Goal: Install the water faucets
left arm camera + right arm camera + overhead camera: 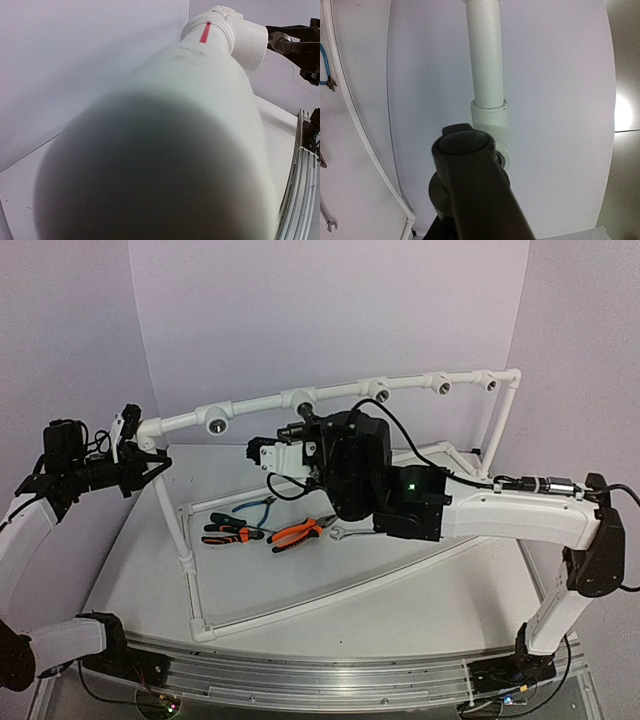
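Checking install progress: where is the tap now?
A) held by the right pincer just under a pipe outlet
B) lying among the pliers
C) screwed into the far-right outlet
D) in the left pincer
A: the right pincer holds the tap close under a pipe outlet.
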### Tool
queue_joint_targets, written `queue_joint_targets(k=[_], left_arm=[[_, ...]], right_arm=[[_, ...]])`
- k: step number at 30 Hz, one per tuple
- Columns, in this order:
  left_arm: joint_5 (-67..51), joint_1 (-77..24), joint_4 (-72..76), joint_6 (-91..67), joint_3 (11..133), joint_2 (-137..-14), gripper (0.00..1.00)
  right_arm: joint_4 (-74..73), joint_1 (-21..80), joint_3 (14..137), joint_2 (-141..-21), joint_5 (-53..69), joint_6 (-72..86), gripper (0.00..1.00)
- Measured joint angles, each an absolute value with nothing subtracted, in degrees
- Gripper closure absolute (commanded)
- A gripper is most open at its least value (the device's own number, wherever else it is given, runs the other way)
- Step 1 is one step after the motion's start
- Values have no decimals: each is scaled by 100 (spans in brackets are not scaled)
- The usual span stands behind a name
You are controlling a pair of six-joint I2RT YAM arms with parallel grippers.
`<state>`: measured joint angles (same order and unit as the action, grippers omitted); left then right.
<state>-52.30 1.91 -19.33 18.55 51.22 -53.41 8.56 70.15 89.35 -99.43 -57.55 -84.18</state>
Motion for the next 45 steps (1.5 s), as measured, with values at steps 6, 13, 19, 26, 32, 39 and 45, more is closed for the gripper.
queue_joint_targets(k=[6,13,19,26,32,39,45], left_arm=[[-5229,181,-1919,1867,5115,-5338,100],[-5282,108,-1896,1930,5028,-5247,100],[-5305,75,-1892,1908,4971,-5177,100],[-5305,68,-1784,1860,4911,-5148,100],[-5370,46,-1768,1908,4883,-5117,100],[-5477,34,-1760,1915,4860,-5090,100],[-5327,71,-1712,1749,4860,-5118,100]], right_arm=[[1224,7045,8692,-9915,-5862,-7194,98],[1688,7030,7982,-9475,-5506,-4072,100],[1897,6848,7558,-9152,-4750,-562,100],[2230,6634,7101,-8890,-4004,3127,100],[2649,6579,6680,-8702,-3680,5567,100],[3088,6532,6363,-8581,-3460,7317,52],[2457,6514,6309,-8341,-3600,7036,26]])
